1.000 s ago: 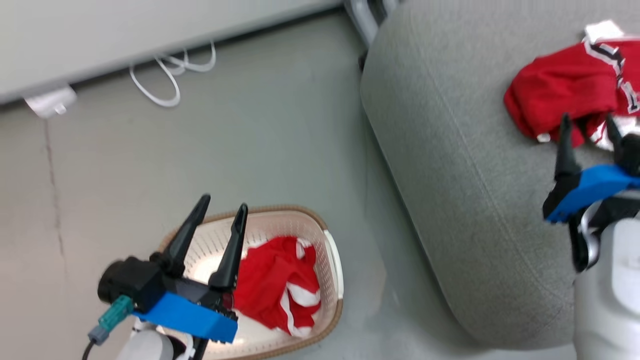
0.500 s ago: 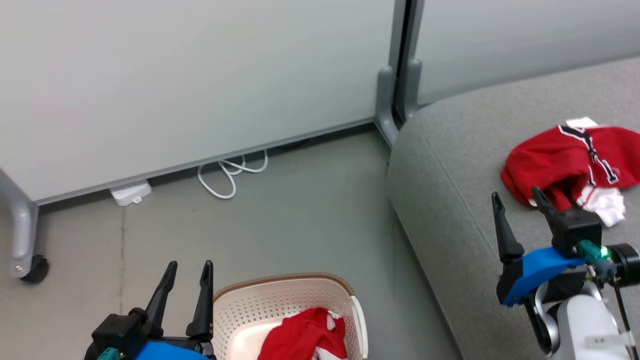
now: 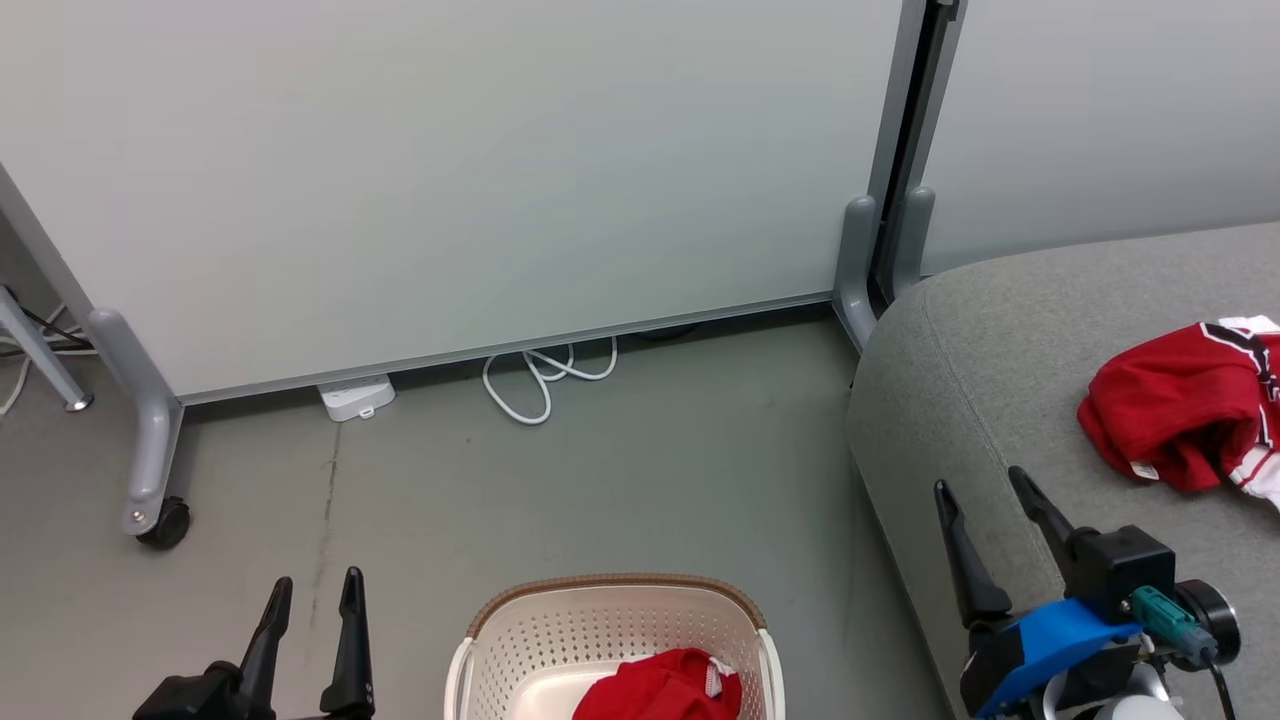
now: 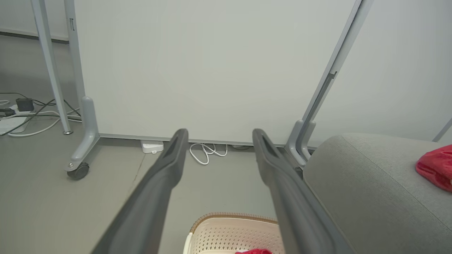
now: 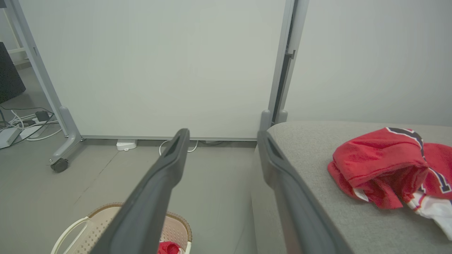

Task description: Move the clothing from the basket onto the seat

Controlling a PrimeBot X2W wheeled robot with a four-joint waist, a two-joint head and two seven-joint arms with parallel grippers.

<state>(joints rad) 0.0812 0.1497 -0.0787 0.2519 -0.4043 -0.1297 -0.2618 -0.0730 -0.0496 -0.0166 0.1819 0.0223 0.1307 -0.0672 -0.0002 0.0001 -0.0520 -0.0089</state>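
Observation:
One red garment [image 3: 1180, 410] with dark and white trim lies crumpled on the grey seat [image 3: 1000, 340] at the right; it also shows in the right wrist view [image 5: 385, 165]. A second red garment [image 3: 660, 690] sits inside the cream basket [image 3: 620, 610] on the floor at the bottom middle. My left gripper [image 3: 312, 590] stands open and empty at the lower left, left of the basket. Open and empty too, my right gripper [image 3: 980, 485] hovers over the seat's front edge, left of and below the garment there.
A white partition panel [image 3: 450, 170] on a grey wheeled foot [image 3: 150, 510] stands behind the floor area. A coiled white cable [image 3: 545, 375] and a white power block [image 3: 355, 398] lie at its base. More cables [image 4: 21, 113] lie at the far left.
The head view has tilted up, so the basket and both grippers sit lower in it and the wall panel has come into sight. Both grippers stay open and empty.

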